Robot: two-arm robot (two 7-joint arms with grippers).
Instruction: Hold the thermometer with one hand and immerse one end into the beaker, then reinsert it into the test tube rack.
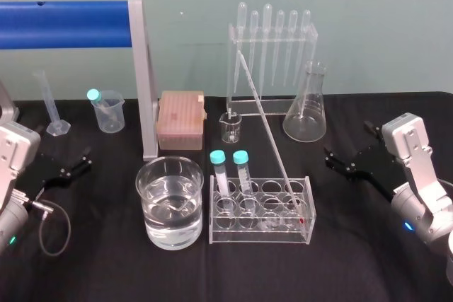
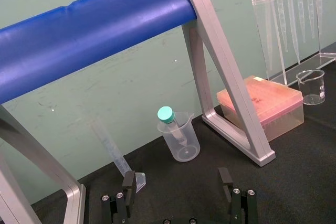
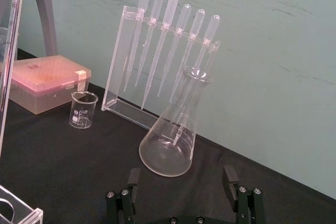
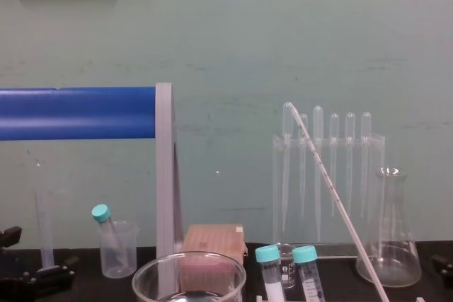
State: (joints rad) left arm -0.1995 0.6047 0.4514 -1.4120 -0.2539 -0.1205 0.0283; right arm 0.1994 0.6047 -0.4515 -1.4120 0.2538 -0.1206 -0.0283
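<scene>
The thermometer (image 1: 271, 136) leans in the test tube rack (image 1: 241, 235) on the bench (image 1: 354, 259), red tip down, with the beaker (image 1: 150, 196) of water just left of the rack. The left claw (image 1: 83, 160) and right claw (image 1: 333, 160) sit well apart at either side, both spread open, holding nothing.

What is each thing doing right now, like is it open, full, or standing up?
thermometer: leaning in the test tube rack, red tip down.
beaker: upright, roughly half full of clear liquid.
two capped tubes: caps on, standing in the rack.
flask: upright, looks empty.
pink box: lid closed.
left gripper: open, holding nothing.
right gripper: open, holding nothing.
</scene>
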